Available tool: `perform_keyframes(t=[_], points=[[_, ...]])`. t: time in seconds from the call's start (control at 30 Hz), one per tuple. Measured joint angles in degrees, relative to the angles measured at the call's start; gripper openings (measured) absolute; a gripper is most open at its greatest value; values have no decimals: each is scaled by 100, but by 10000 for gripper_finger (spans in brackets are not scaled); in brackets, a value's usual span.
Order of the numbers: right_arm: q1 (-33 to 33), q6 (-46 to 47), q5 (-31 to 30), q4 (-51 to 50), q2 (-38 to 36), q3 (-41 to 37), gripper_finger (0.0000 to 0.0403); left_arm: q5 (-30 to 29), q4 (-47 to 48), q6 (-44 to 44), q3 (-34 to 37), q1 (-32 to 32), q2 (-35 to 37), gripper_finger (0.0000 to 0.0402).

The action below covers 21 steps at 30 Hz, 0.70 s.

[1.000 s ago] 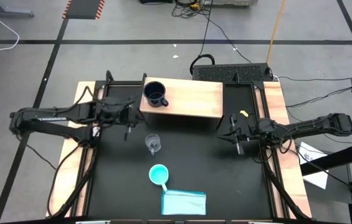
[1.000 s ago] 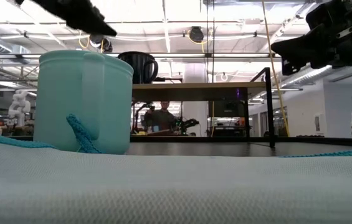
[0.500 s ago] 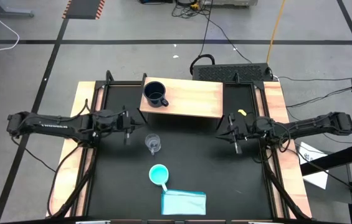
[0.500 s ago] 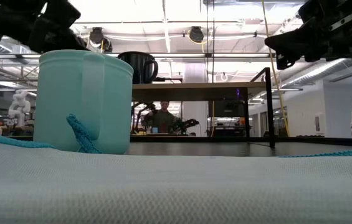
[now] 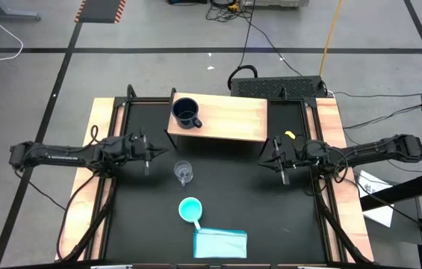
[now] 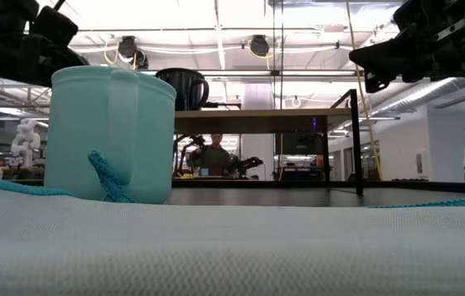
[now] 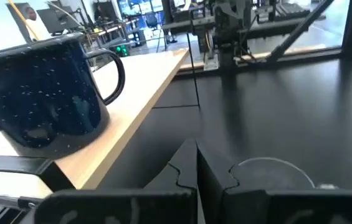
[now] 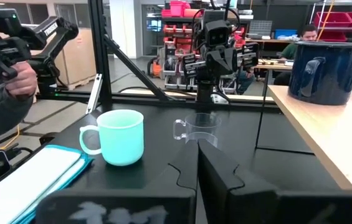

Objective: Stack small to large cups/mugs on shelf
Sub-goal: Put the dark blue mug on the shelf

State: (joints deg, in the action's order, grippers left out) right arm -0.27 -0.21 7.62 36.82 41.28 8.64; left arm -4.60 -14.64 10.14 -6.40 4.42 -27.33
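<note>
Shelf [image 5: 229,119] stands at the rear edge of the black worktop [image 5: 270,217], its light wood top carrying only the navy mug [image 5: 187,113] at its left end, so the rest of that top lies bare toward the right. In front of the shelf's left end, near the middle of the worktop, stands the clear glass cup [image 5: 183,172], and nearer the front edge sits the turquoise mug [image 5: 190,210], just beside the folded blue cloth [image 5: 220,243] at that edge. Open black surface runs along both side edges and across the right half of the worktop. The left gripper [image 5: 148,153] hovers over the left part of the worktop, just left of the glass cup and apart from it, fingers pressed together and empty. The right gripper [image 5: 278,159] hangs by the shelf's right front corner, fingers likewise together and holding nothing. Against the earlier frames, the left arm has moved only slightly, while the right arm has barely shifted; the cups lie where they were. From table height the left gripper's height seems above the turquoise mug's rim, though that view is partly blocked.
</note>
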Motion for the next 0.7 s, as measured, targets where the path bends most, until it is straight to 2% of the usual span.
perform_keyframes(t=[0.3, 0.57, 0.7], points=[[-44, 139, 3, 0, 2, 60, 0, 104, 182, -42, 18, 149, 113, 0], [-44, -72, 33, -842, 5, 806, 0, 248, 317, -136, 18, 167, 111, 1], [-109, -140, 11, -921, 270, 1096, 0, 356, 352, -137, 18, 167, 111, 5]])
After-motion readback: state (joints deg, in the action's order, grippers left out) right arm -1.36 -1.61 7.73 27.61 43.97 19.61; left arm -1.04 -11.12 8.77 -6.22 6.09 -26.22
